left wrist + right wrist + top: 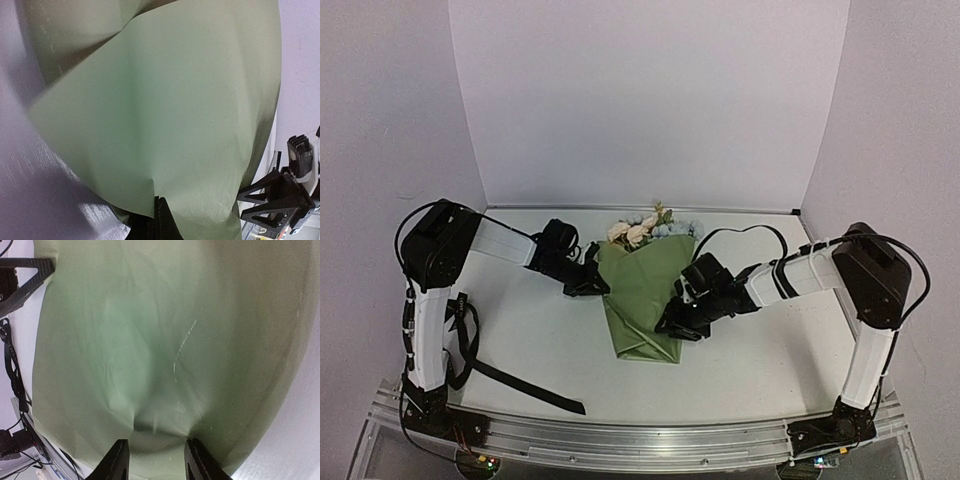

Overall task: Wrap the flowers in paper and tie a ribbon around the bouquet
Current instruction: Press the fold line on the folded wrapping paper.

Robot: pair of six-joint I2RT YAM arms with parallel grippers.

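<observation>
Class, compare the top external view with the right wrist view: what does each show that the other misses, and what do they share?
Only the top view shows the flowers and the black ribbon lying on the table. Only the wrist view shows puckers in the paper between the right gripper's fingers. Both show the green paper and that gripper.

I count one bouquet (640, 330): one paper (657, 268) sheet, one bunch of flowers (638, 231). Individual blooms are too small for me to count. One ribbon (525, 386), toward the tabletop (760, 352)'s near left corner. Two arms (428, 320), one gripper each: left gripper (595, 287), right gripper (670, 328). One metal rail (640, 436) along the near edge.
</observation>
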